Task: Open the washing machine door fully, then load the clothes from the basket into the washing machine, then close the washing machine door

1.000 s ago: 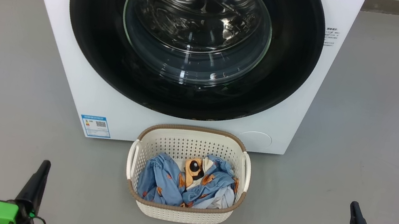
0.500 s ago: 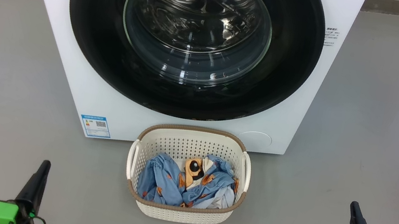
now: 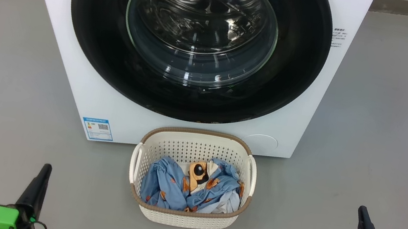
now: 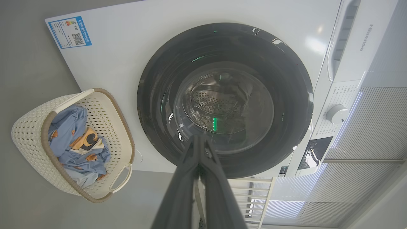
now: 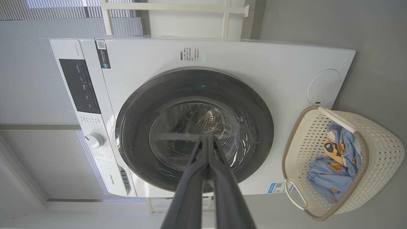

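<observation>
The white washing machine (image 3: 70,61) stands ahead with its round black-rimmed door (image 3: 92,36) closed flat against the front; the steel drum shows through the glass. Just before it on the floor sits the cream basket (image 3: 186,216), holding the light-blue clothes (image 3: 166,185) with an orange-and-black patch. My left gripper (image 3: 48,166) is shut at the lower left, well left of the basket. At the lower right my right gripper (image 3: 361,208) is shut too, equally far from the basket. Both wrist views look at the door (image 4: 152,95) (image 5: 133,127) and the basket (image 4: 28,133) (image 5: 381,143) from a distance, fingers pressed together.
Grey floor (image 3: 395,123) spreads on both sides of the machine. A blue energy sticker (image 3: 98,128) marks its lower left corner. The control knob (image 4: 337,113) and dark panel (image 5: 79,86) sit at the machine's top. A white frame and ribbed wall stand behind it.
</observation>
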